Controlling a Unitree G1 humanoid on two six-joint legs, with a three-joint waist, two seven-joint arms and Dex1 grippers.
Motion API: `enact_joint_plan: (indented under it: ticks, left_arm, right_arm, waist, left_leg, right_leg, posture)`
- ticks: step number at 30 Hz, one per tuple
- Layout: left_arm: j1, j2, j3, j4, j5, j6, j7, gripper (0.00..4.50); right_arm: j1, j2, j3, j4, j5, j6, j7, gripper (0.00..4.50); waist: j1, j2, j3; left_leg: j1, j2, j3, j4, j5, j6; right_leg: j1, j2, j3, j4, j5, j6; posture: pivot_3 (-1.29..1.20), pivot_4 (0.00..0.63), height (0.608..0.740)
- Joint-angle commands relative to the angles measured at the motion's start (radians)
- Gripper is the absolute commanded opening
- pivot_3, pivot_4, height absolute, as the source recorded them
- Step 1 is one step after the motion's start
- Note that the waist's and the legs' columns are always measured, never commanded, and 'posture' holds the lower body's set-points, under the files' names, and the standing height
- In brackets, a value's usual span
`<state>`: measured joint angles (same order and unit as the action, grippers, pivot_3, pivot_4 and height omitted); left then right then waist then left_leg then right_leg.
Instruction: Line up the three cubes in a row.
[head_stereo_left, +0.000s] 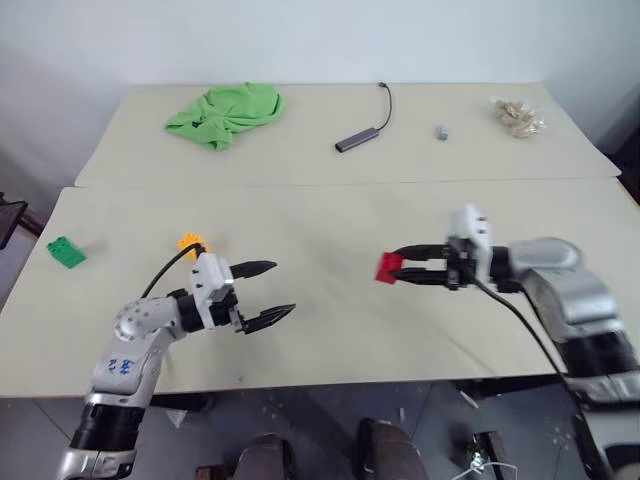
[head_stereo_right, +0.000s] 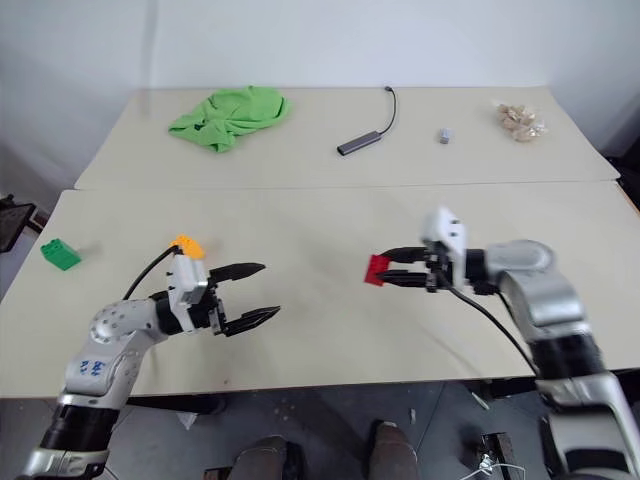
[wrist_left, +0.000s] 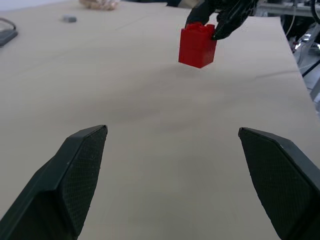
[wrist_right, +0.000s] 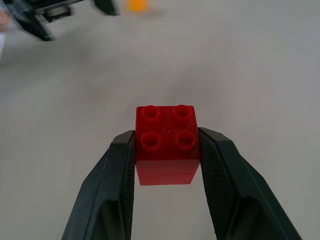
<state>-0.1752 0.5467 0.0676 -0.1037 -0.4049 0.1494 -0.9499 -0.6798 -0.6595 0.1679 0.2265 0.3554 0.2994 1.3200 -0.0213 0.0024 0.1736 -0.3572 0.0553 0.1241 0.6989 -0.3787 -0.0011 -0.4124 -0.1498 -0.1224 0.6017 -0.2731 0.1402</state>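
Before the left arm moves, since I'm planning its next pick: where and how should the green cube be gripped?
Grip the green cube across its two flat side walls, coming from above; the studded top faces up and it lies flat on the table with open space around it. The left end effector is open.

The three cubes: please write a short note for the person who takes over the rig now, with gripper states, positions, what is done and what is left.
Right gripper: shut on the red cube, held above the near table's middle.
Left gripper: open, empty, beside the orange-yellow cube.
Green cube: near the table's left edge, apart from the others.
Done: red cube grasped.
Left: set the red cube down, then bring all three into one row.
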Motion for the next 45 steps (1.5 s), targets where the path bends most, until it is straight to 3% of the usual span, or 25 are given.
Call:
enact_joint_plan:
  ticks: [1, 10, 16, 19, 25, 28, 31, 37, 45]
  left_arm:
    - [0.043, 0.01, 0.029, -0.065, -0.01, -0.007, 0.019, 4.5]
    - [0.158, 0.003, 0.126, -0.152, -0.031, 0.004, 0.123, 4.5]
    - [0.259, -0.023, 0.229, -0.173, -0.05, -0.02, 0.196, 4.5]
    - [0.352, -0.065, 0.348, -0.15, -0.056, -0.08, 0.252, 4.5]
    - [0.452, -0.195, 0.575, -0.06, -0.029, -0.26, 0.439, 4.5]
    - [0.45, -0.258, 0.721, 0.035, -0.011, -0.313, 0.642, 4.5]
    - [0.441, -0.302, 0.784, 0.089, -0.036, -0.31, 0.759, 4.5]
    - [0.378, -0.337, 0.69, 0.064, 0.023, -0.288, 0.853, 4.5]
    - [0.074, -0.28, 0.598, 0.148, 0.102, -0.098, 1.109, 4.5]
  right_arm:
    - [-0.092, 0.063, 0.071, 0.155, -0.078, -0.118, 0.084, 1.44]
    - [-0.183, 0.149, 0.098, 0.393, -0.181, -0.273, 0.109, 1.44]
    - [-0.167, 0.154, 0.047, 0.368, -0.15, -0.297, 0.12, 3.51]
    - [-0.101, 0.127, -0.026, 0.263, -0.085, -0.316, 0.118, 4.48]
    - [0.113, 0.141, -0.208, 0.019, 0.121, -0.319, 0.105, 4.48]
    - [0.231, 0.179, -0.245, -0.066, 0.156, -0.364, 0.062, 4.48]
    - [0.293, 0.209, -0.245, -0.139, 0.217, -0.287, 0.027, 4.48]
    - [0.337, 0.258, -0.215, -0.219, 0.216, -0.287, -0.029, 4.48]
    - [0.33, 0.323, -0.241, -0.217, 0.176, -0.42, -0.127, 4.48]
  waist:
    - [-0.001, 0.0, 0.0]
    - [-0.01, 0.0, 0.0]
    - [-0.009, 0.0, 0.0]
    - [-0.008, 0.0, 0.0]
    - [-0.003, 0.0, 0.0]
    - [-0.004, -0.002, -0.001]
    - [-0.007, -0.002, -0.001]
    - [0.008, -0.004, -0.002]
    - [0.02, -0.006, -0.003]
  left_leg:
    - [0.0, 0.0, -0.001, 0.0, 0.0, 0.0]
    - [-0.001, 0.001, -0.003, 0.0, 0.0, -0.002]
    - [0.0, 0.002, -0.003, 0.0, 0.0, -0.002]
    - [0.0, 0.002, -0.003, 0.0, -0.001, -0.002]
    - [-0.001, 0.002, -0.003, 0.0, -0.002, -0.002]
    - [0.0, 0.002, -0.003, 0.001, -0.002, -0.002]
    - [0.001, 0.003, -0.003, 0.0, -0.002, -0.002]
    - [0.001, 0.003, -0.004, 0.001, -0.002, -0.002]
    - [0.002, 0.003, -0.003, 0.001, -0.002, -0.002]
  right_leg:
    - [0.0, 0.0, -0.001, 0.0, 0.0, 0.0]
    - [0.0, 0.0, -0.005, 0.002, 0.0, 0.0]
    - [0.0, 0.0, -0.005, 0.003, 0.0, 0.0]
    - [0.0, 0.0, -0.005, 0.003, 0.0, 0.0]
    - [0.001, 0.0, -0.006, 0.0, 0.0, 0.0]
    - [0.002, 0.0, -0.006, 0.0, 0.0, 0.0]
    - [0.002, 0.0, -0.006, 0.001, 0.0, -0.001]
    - [0.002, 0.0, -0.006, 0.003, 0.0, -0.001]
    - [0.002, 0.0, -0.006, 0.004, 0.0, -0.002]
  posture:
    - [0.0, 0.15, 0.74]
    - [0.0, 0.15, 0.74]
    - [0.0, 0.15, 0.74]
    - [0.0, 0.15, 0.74]
    - [0.0, 0.15, 0.74]
    - [0.0, 0.15, 0.74]
    - [0.0, 0.15, 0.74]
    - [0.0, 0.15, 0.74]
    - [0.0, 0.15, 0.74]
